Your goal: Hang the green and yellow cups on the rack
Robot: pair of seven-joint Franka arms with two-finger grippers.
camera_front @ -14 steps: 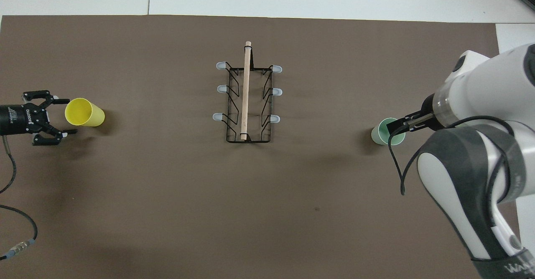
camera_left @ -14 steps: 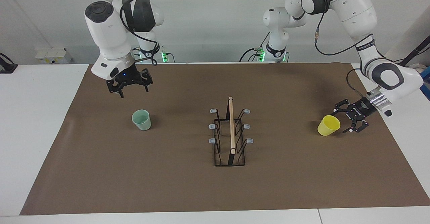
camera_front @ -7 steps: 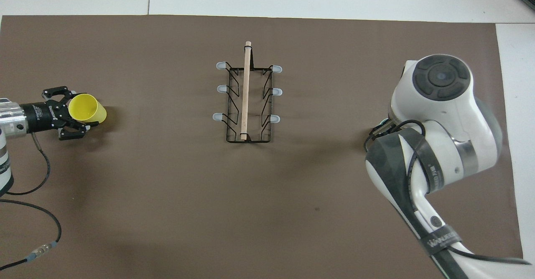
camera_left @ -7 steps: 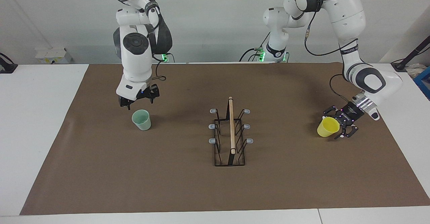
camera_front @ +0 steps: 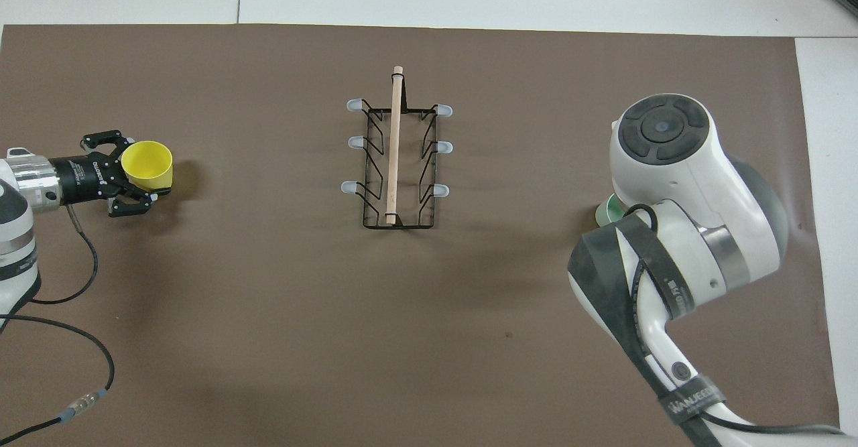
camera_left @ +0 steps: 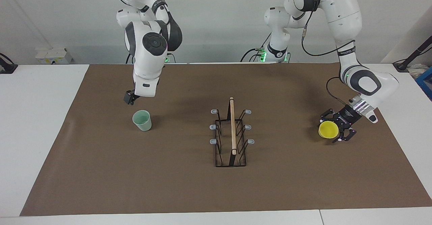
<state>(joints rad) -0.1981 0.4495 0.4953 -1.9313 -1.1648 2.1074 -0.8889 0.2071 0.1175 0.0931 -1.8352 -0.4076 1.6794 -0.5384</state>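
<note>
The yellow cup (camera_left: pixel 328 129) sits at the left arm's end of the brown mat, tipped, its mouth showing in both views. My left gripper (camera_left: pixel 334 130) lies low and sideways with a finger on each side of the cup, wide open; both also show in the overhead view, the cup (camera_front: pixel 148 164) and the gripper (camera_front: pixel 131 172). The pale green cup (camera_left: pixel 142 120) stands upright at the right arm's end. My right gripper (camera_left: pixel 129 98) hangs above the mat just beside it, fingers hidden. In the overhead view the right arm covers all but a sliver of the green cup (camera_front: pixel 605 211). The rack (camera_left: pixel 232 137) stands mid-mat, bare.
The brown mat (camera_left: pixel 168 177) covers most of the white table. The left arm's cable (camera_front: pixel 74 259) loops over the mat near the robots. A socket box (camera_left: pixel 52 55) sits at the table's edge by the wall.
My left gripper slid onto the yellow cup, stayed open and tipped it. My right arm swung its wrist round above the green cup, so its fingers no longer show.
</note>
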